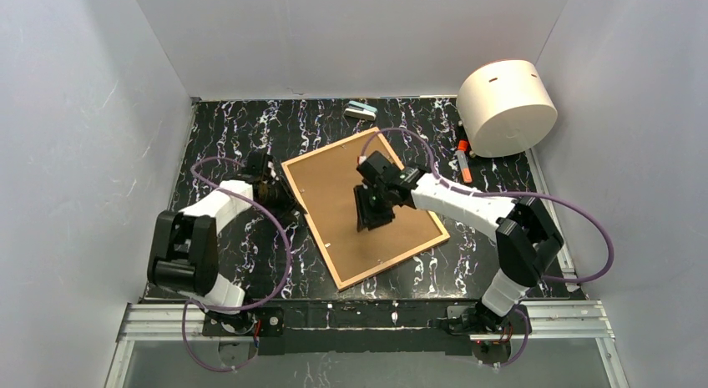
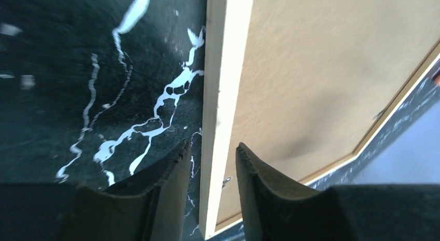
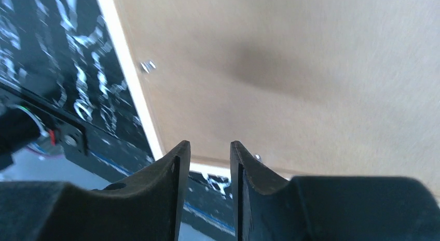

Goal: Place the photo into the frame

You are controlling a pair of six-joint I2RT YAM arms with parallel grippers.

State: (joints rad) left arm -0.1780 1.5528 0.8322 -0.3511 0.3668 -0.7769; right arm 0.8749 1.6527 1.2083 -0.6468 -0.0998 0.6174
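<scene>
As the frame (image 2: 218,70) lies flat, left claw (image 2: 211,150) straddles its edge.

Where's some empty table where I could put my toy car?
Bare table: the far-left corner, behind the left hand, and the near-right corner, between the frame and the right arm. The frame fills the middle; the white cylinder and orange marker crowd the far right.

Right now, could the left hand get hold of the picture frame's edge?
Probably yes: the left hand sits at the wooden edge of the frame, a finger on either side, nothing blocking.
</scene>
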